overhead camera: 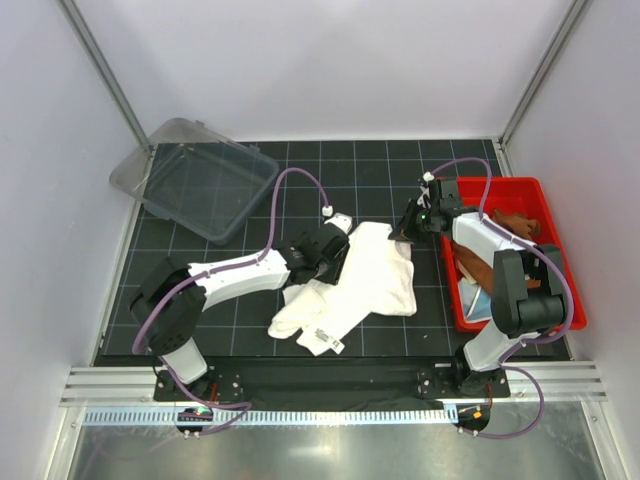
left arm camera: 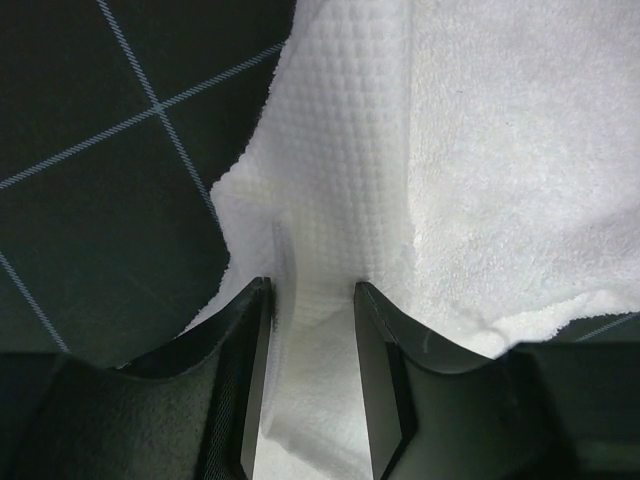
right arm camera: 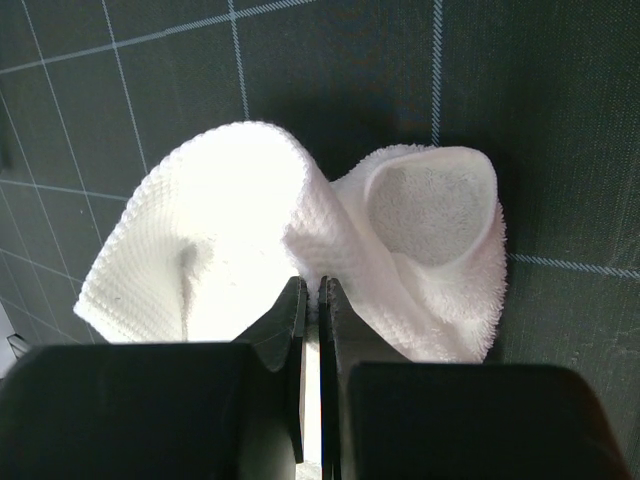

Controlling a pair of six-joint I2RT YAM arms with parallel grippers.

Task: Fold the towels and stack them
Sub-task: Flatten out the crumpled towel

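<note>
A cream-white towel (overhead camera: 372,275) lies rumpled and partly folded in the middle of the black grid mat. My left gripper (overhead camera: 338,232) sits low at its upper left edge. In the left wrist view its jaws stand apart (left arm camera: 312,290) with a waffle-weave band of the towel (left arm camera: 340,180) lying loose between them. My right gripper (overhead camera: 408,232) is at the towel's upper right corner. In the right wrist view it is shut (right arm camera: 320,285) on a pinched fold of the towel (right arm camera: 430,215), which curls up on both sides. A rust-brown towel (overhead camera: 512,225) and a light-blue one (overhead camera: 480,303) lie in the red bin.
The red bin (overhead camera: 545,188) stands at the mat's right edge, close behind my right arm. A clear plastic lid (overhead camera: 200,180) lies at the back left, partly off the mat. White walls enclose the sides and back.
</note>
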